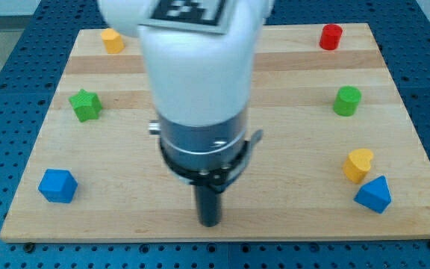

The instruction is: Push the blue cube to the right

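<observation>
The blue cube [57,185] is seen near the lower left corner of the wooden board [290,187], resting flat, with bare wood all around it. No other block touches it. The nearest neighbour, a green star-shaped block [86,104], is placed well above it toward the view's top. A yellow block [112,40] is set near the board's upper left corner.

The tip [210,223] is found near the bottom edge of the board, around the middle of the view, well apart from the blue cube. The cube lies to the view's left of the tip, at a slightly higher level. A push to the right is judged to need the tip brought round to the cube's left face first, since it is now on the wrong side. No gripper is fitted; only the dark rod beneath the white arm body is shown, so nothing is held.

On the view's right, a red cylinder [331,36], a green cylinder [346,101], a yellow heart-shaped block [357,164] and a second blue block [373,195] are spread along the edge.
</observation>
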Robot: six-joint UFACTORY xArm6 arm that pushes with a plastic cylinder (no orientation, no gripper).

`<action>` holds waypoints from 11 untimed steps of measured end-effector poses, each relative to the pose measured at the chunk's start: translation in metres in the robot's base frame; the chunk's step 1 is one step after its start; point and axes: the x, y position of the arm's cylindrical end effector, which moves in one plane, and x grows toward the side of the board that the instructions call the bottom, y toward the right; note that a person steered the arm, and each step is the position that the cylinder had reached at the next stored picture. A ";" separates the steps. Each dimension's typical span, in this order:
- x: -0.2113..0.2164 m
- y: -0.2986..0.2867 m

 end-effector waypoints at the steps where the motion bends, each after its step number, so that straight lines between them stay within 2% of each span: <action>1: 0.001 -0.040; 4: 0.005 -0.171; 6: -0.008 -0.223; 9: -0.048 -0.231; 11: -0.051 -0.211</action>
